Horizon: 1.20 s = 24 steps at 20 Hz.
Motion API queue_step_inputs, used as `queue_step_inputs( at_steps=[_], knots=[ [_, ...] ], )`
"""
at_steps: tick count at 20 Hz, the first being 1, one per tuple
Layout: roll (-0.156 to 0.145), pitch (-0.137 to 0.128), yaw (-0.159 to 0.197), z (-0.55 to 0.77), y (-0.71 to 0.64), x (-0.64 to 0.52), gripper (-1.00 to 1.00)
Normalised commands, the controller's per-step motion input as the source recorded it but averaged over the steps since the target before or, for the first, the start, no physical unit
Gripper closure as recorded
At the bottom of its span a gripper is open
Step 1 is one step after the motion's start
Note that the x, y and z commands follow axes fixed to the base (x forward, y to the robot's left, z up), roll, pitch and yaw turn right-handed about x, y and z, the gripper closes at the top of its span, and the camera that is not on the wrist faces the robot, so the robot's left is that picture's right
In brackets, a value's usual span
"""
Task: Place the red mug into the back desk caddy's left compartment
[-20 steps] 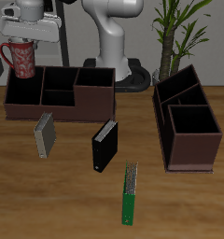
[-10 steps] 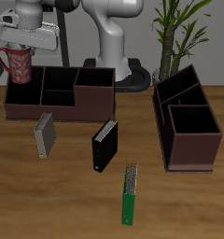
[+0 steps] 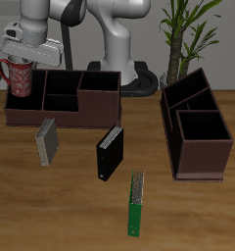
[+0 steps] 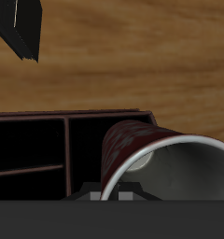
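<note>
Lower now, speckled red mug (image 3: 19, 78)

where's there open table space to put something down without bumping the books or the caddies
Bare wood lies between the black book and the end-on caddy, and along the front edge beside the green book. It is crowded near the back desk caddy, where the claw holds the red mug and the grey book lies.
</note>
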Motion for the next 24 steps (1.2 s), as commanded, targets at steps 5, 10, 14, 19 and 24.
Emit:
queue_step_inputs(
  at_steps=[5, 10, 14, 19, 24],
  knots=[
    [0.002, 0.003, 0.013, -0.21, 0.15, -0.01, 1.0],
    [0.022, -0.001, 0.012, -0.09, 0.21, 0.03, 1.0],
    [-0.004, 0.002, -0.003, -0.05, 0.02, 0.03, 1.0],
    [-0.013, 0.016, -0.018, -0.16, -0.03, 0.0, 1.0],
    [0.0, 0.022, -0.015, -0.15, 0.02, -0.01, 1.0]
  ],
)
